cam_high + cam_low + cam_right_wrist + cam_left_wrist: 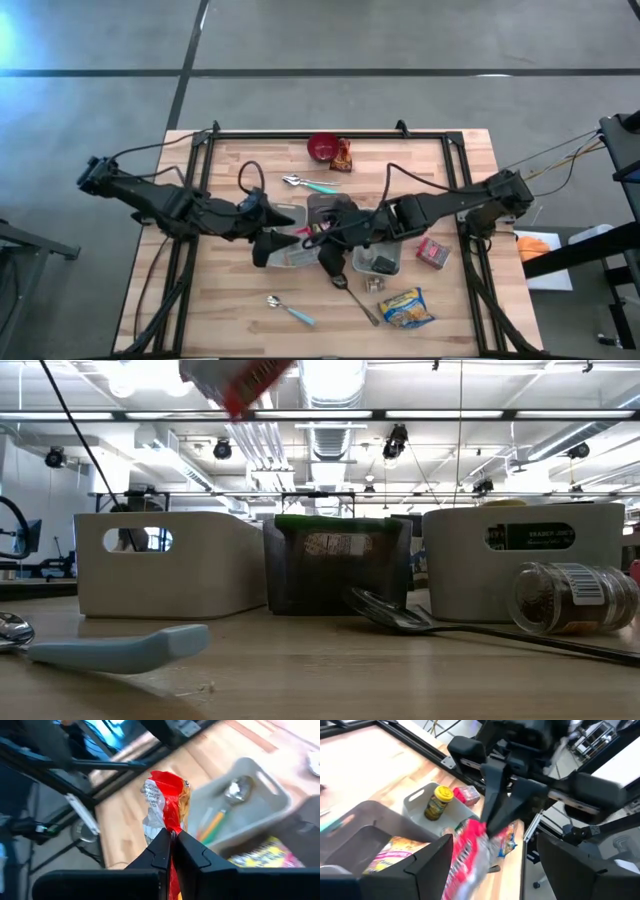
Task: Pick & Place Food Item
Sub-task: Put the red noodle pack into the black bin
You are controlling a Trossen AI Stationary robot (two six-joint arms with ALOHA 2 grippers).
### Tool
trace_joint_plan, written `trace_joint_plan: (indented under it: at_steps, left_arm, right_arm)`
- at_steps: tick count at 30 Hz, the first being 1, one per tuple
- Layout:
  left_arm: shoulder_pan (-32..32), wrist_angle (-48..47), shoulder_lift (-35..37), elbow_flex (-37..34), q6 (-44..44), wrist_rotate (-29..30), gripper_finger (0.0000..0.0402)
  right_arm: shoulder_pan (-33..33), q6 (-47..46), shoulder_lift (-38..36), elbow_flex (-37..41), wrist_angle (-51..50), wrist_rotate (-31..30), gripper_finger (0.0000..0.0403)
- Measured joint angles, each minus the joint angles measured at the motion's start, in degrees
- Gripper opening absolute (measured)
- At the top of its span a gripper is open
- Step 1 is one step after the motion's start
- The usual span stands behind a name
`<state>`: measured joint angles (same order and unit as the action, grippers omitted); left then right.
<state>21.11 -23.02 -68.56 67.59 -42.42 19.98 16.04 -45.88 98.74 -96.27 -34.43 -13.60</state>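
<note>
Pinching a red and silver snack packet (165, 800) by its crimped edge, the right claw (172, 842) is holding it up in the air over the middle of the wooden bench (230, 310), its fingers clenched tight on the foil. Facing it from the other side, the left claw (268, 243) is standing with its fingers spread apart and nothing between them, the packet (470, 855) hanging just in front of them. My reading is that a handover is in hand, with the right arm now carrying the packet alone; the next move calls for swinging it over one of the bins and lowering it before letting go, since a packet dangling from one edge may swing or slip. Below the arms, a white bin (285, 250) is sitting beside a dark bin (328, 207), with another white bin (378, 262) holding a small jar. Elsewhere on the planks I am seeing a red bowl (322, 148) with a packet beside it, a teal-handled spoon (310, 184), a second spoon (290, 310) near the front edge, a yellow bag (408, 307) and a small red box (433, 251). From bench height a glass jar (570, 598) is lying on its side by a metal spoon (385, 612), and behind the bins a workshop ceiling is showing strip lights and exposed ducts.
</note>
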Motion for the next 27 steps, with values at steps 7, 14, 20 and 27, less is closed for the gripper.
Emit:
trace_joint_plan:
  at_steps: [7,14,20,27]
  left_arm:
    - [0.02,-6.16,5.09,-0.02,-0.06,0.19,0.029]
    - [0.02,-11.96,9.43,-0.11,-2.32,2.29,0.029]
    - [0.02,-15.54,11.91,-0.11,-3.8,4.57,0.029]
    - [-0.14,-19.14,12.49,-0.42,-4.64,7.04,0.029]
  right_arm:
    - [-2.79,6.04,-0.07,0.0,-5.87,1.72,0.001]
    - [-6.16,13.5,-0.15,-0.04,-10.95,2.16,0.0011]
    - [-9.6,17.53,-0.15,-0.04,-19.05,1.35,0.0011]
    - [-12.31,29.11,0.63,-0.02,-20.64,-1.63,0.0011]
